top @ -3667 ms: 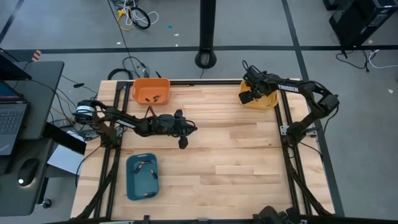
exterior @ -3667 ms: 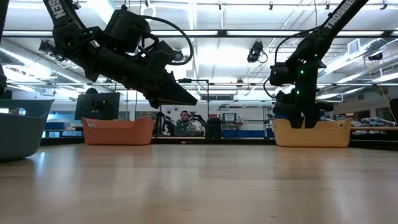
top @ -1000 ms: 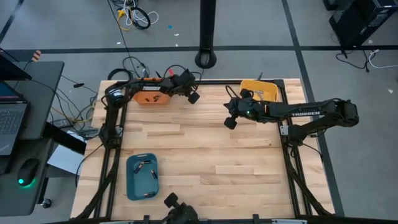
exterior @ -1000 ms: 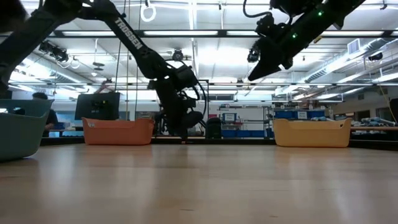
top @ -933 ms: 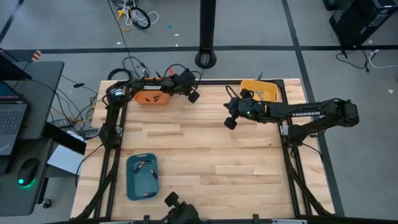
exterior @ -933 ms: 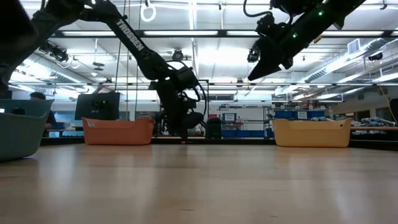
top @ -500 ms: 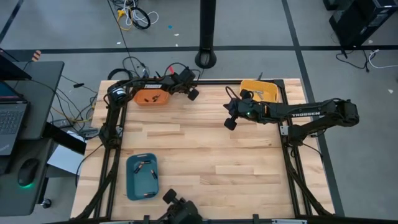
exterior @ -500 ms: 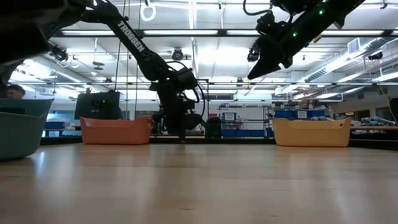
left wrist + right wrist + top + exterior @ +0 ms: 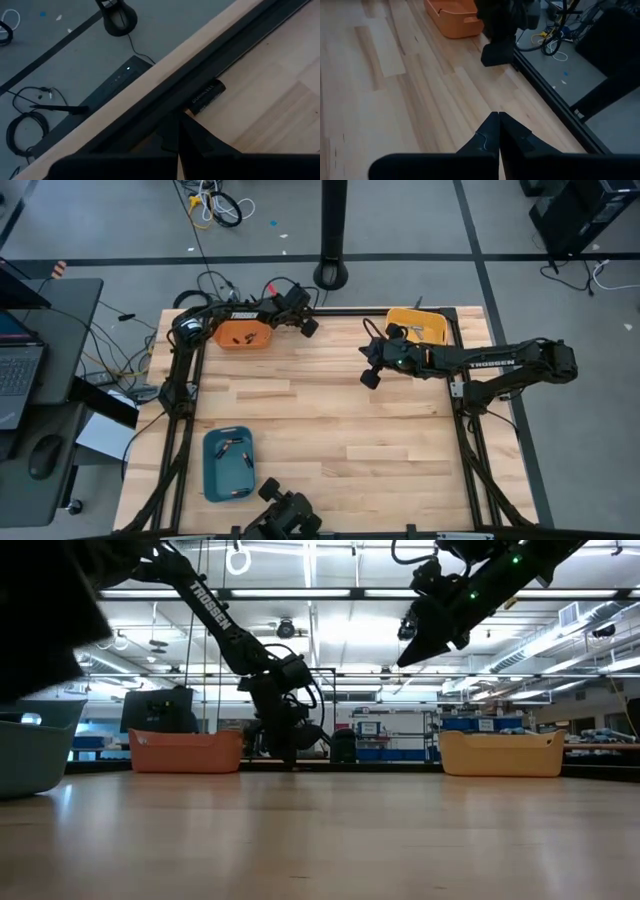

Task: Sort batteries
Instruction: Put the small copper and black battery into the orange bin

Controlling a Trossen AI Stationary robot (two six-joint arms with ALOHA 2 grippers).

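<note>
A dark battery (image 9: 206,96) with pale lettering lies on the wood, along the black frame rail (image 9: 235,47) at the table's far edge. My left gripper (image 9: 308,326) is shut and low over that edge, just right of the orange tray (image 9: 243,333). Its fingertips (image 9: 178,131) end close beside the battery's end. Small batteries (image 9: 247,337) lie in the orange tray, and more batteries (image 9: 232,446) in the teal tray (image 9: 229,463). My right gripper (image 9: 368,378) is shut and raised above the table, left of the yellow tray (image 9: 418,327), holding nothing. My left gripper's shut fingertips (image 9: 175,125) slant down toward the far rail and stop right at the battery's end (image 9: 194,107). Whether they touch it, I cannot tell.
A dark, blurred object (image 9: 285,515) sits at the table's near edge and fills the low view's upper left corner (image 9: 50,610). Bare wood (image 9: 350,430) lies between the trays. Cables and a pole base (image 9: 330,275) are on the floor beyond the far rail.
My left gripper has crept toward the table's far edge and a little left, staying shut. The dark object at the near edge has shifted.
</note>
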